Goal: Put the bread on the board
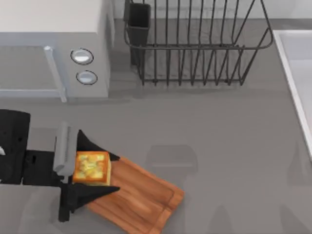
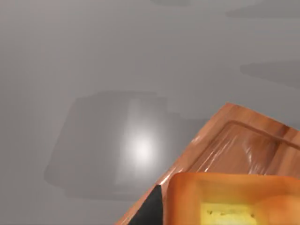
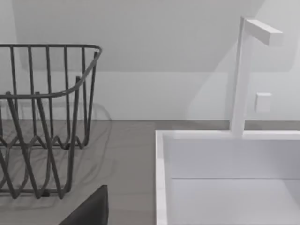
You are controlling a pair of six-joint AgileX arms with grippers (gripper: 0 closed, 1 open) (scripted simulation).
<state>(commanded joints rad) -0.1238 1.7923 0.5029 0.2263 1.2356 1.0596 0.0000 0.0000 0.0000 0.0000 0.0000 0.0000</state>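
Note:
The bread [image 1: 91, 168], a small square slice with a mottled yellow top and orange-brown crust, sits between the black fingers [image 1: 97, 146] of my left gripper [image 1: 95, 169], which is shut on it. It is over the left end of the reddish-brown wooden board [image 1: 144, 197], which lies diagonally at the table's front left. Whether the slice rests on the wood I cannot tell. The left wrist view shows the bread [image 2: 234, 197] close up, with the board's grooved corner [image 2: 253, 140] behind it. A dark part of my right gripper [image 3: 89, 211] shows near the rack and sink.
A grey microwave [image 1: 53, 48] stands at the back left. A dark wire dish rack [image 1: 195, 44] is at the back centre. A white sink [image 1: 297, 73] with a faucet [image 3: 243, 75] runs along the right edge. Bare grey tabletop lies right of the board.

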